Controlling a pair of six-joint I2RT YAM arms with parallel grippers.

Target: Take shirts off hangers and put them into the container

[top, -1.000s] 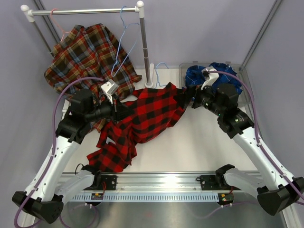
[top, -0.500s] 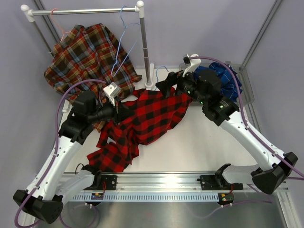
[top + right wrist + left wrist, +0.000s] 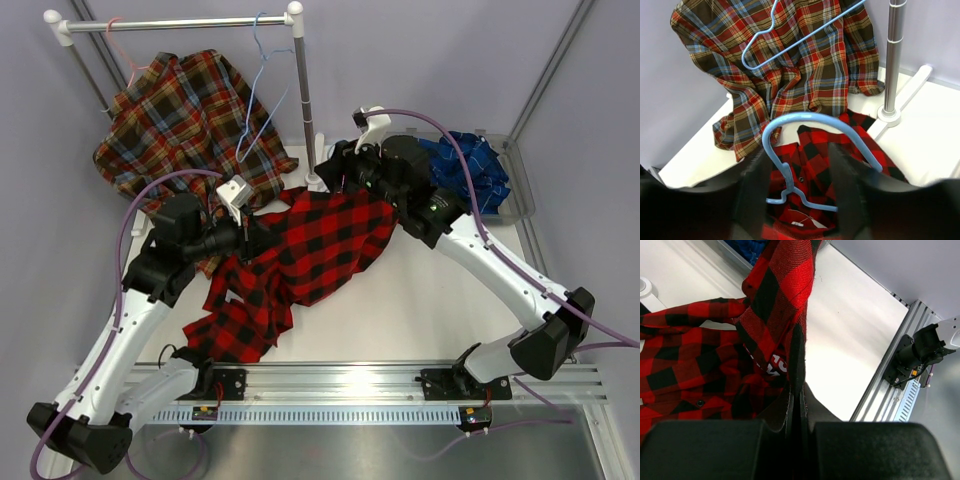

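The left gripper [image 3: 796,405] is clamped shut on a fold of the red shirt [image 3: 775,315], and the cloth rises out of its jaws in a tight ridge. In the top view that gripper [image 3: 255,235] is at the shirt's left side. The shirt lies spread across the middle of the surface [image 3: 430,300], with one end trailing toward the near edge. The right gripper [image 3: 800,185] is partly open above the shirt's collar, just beside the foot of the rack pole [image 3: 892,55]. Its fingers [image 3: 847,180] stand on either side of the neck of a light blue hanger [image 3: 815,117]. That hanger's hook arches up between them and its lower wire runs into the collar. Whether the fingers touch the wire cannot be told. The brown shirt [image 3: 185,115] hangs at the left of the rack, and a pink hanger [image 3: 122,50] runs from the rail down into it. A second blue hanger [image 3: 262,90] dangles bare from the rail in front of it. The blue shirt [image 3: 465,165] lies bunched in the container [image 3: 520,190] at the far right of the surface.
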